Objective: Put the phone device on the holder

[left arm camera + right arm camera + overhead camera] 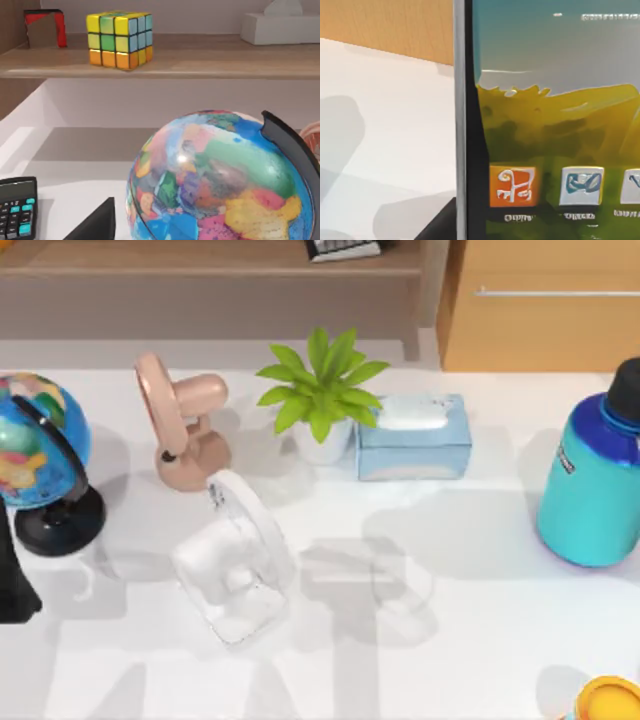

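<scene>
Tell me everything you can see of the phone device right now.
The phone device sits very close to the right wrist camera. A slim silver rim runs along its edge beside a black border. The lit screen shows a pale sky over green-orange hills and a row of square app icons, one orange. White table lies behind it. What holds it is hidden.

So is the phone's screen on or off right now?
On. In the right wrist view the phone shows a lit landscape wallpaper with a row of app icons, an orange one among them.

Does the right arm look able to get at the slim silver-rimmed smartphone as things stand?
Probably yes. The slim silver-rimmed smartphone with its lit landscape screen lies very close before the right wrist camera, and nothing comes between them.
</scene>
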